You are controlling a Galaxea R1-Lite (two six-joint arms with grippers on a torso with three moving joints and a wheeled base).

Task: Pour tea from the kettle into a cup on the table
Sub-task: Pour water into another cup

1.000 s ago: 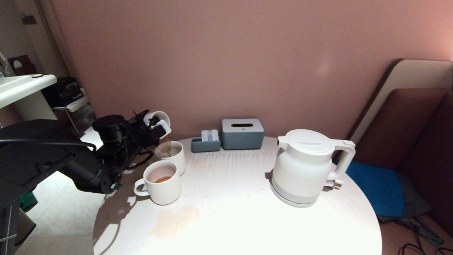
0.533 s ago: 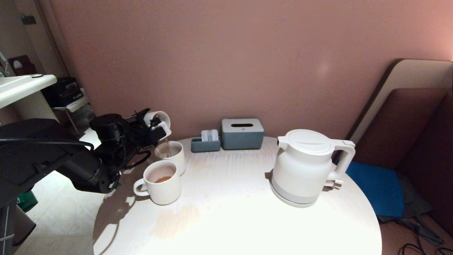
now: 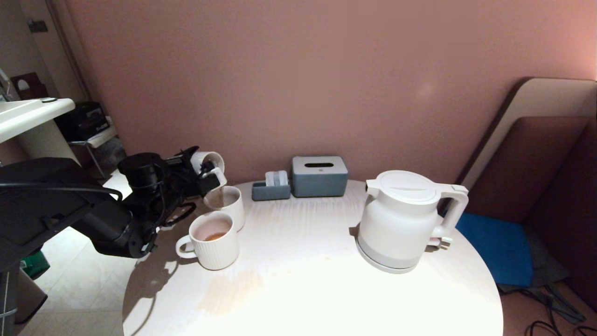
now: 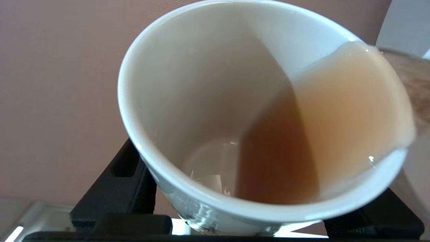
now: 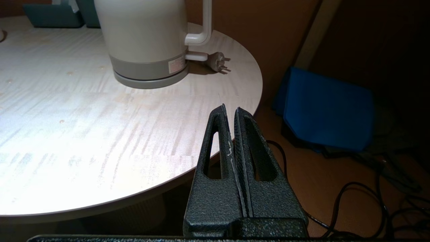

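At the table's left edge: left gripper (image 3: 208, 173), clamped on one small smooth white cup (image 3: 208, 158), tipped over on its side with its mouth above the rear mug (image 3: 225, 206). Tea (image 4: 322, 134), clear reddish-brown, lies along the cup's low side up to the rim. A thin stream is falling into the rear mug.

Mugs: two, ribbed, white, standing just beside each other. The front mug (image 3: 211, 240) shows its handle and a shallow pool of brownish tea; the rear mug's handle is hidden.

Kettle (image 3: 405, 219): one, large, squat, white, lid shut, upright on its round base, well apart to the right. Its plug (image 5: 218, 61) lies on the table (image 3: 303, 280) to the right of it.

Table: one, round, pale, faintly grained, lightly stained; its near edge is cut off.

At the back: one grey-blue tissue box (image 3: 319, 176), one small tray (image 3: 271, 189) beside it.

Right gripper (image 5: 230, 111): closed on nothing, off the table's right rim.
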